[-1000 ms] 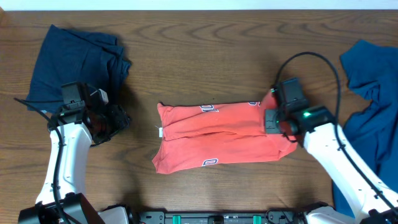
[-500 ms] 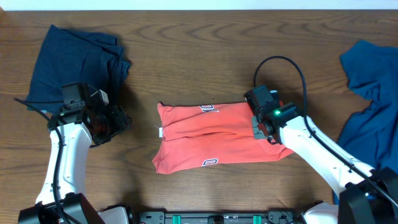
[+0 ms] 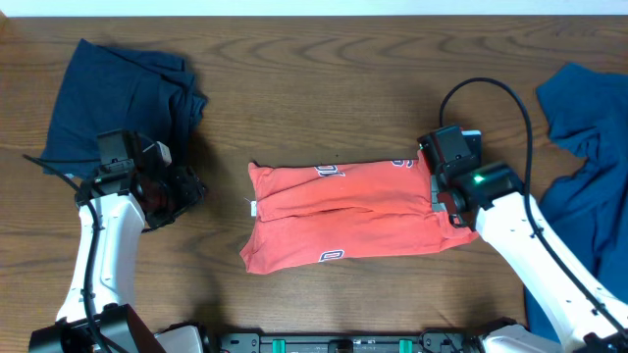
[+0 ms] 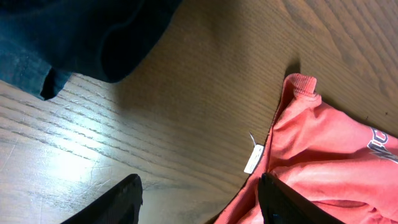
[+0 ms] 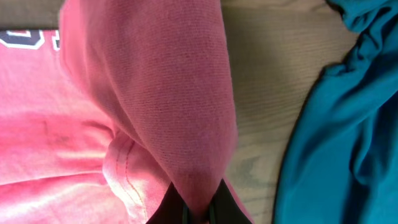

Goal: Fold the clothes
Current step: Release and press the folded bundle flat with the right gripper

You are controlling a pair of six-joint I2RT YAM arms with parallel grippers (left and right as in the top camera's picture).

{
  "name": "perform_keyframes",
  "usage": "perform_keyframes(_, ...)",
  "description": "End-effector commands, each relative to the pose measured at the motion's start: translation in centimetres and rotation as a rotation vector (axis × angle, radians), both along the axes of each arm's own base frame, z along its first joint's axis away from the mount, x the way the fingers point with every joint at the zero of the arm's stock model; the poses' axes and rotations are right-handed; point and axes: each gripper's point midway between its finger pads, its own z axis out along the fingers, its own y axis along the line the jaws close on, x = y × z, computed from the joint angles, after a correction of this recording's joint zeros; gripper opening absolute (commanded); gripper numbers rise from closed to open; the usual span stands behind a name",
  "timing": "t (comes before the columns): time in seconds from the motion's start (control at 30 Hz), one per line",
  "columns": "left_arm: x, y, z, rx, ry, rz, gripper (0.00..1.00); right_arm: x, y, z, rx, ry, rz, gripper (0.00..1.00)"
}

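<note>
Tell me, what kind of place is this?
Probably a robot test bench for folding laundry: a wooden table, a left arm and right arm, and a red T-shirt laid out.

Bright, even light; shadows soft. Pale glare lies on the counter (image 4: 50, 168) in the left wrist view.

wooden table (image 3: 324, 88), red T-shirt (image 3: 343, 216), navy garment (image 3: 108, 98), blue garment (image 3: 589, 147)

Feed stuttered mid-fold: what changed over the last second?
The right end effector, shut on the right edge of the coral T-shirt, swung left over the shirt, then back right. The left end effector stayed open near the navy garment; the blue garment is unmoved.
</note>
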Motion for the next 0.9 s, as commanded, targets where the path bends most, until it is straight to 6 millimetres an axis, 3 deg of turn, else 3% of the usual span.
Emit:
perform_keyframes(0.0,0.7,0.0,1.0,0.008,-0.036,-0.021,0.61,0.4,0.3,-0.5,-0.052,0.013,0.007,0.01)
perform_keyframes(0.17,0.7,0.0,1.0,0.008,-0.036,-0.021,0.61,0.2,1.6,-2.5,-0.07,0.063,0.019,0.01)
perform_keyframes(0.3,0.7,0.0,1.0,0.008,-0.036,-0.021,0.61,0.0,5.0,-3.7,-0.026,0.081,0.107,0.01)
perform_keyframes(0.5,0.7,0.0,1.0,0.008,-0.036,-0.021,0.61,-0.6,9.3,-3.8,0.02,0.041,0.193,0.02)
perform_keyframes(0.57,0.7,0.0,1.0,0.008,-0.036,-0.021,0.61,-0.7,10.3,-4.1,0.027,0.034,0.217,0.22)
perform_keyframes(0.63,0.7,0.0,1.0,0.008,-0.035,-0.021,0.61,-0.9,11.4,-4.5,0.038,0.039,0.244,0.31)
perform_keyframes(0.73,0.7,0.0,1.0,0.007,-0.033,-0.021,0.61,-1.7,13.6,-5.0,0.096,0.06,0.296,0.35)
perform_keyframes(0.87,0.7,0.0,1.0,0.007,-0.032,-0.021,0.61,-2.3,14.6,-4.7,0.085,0.052,0.338,0.33)
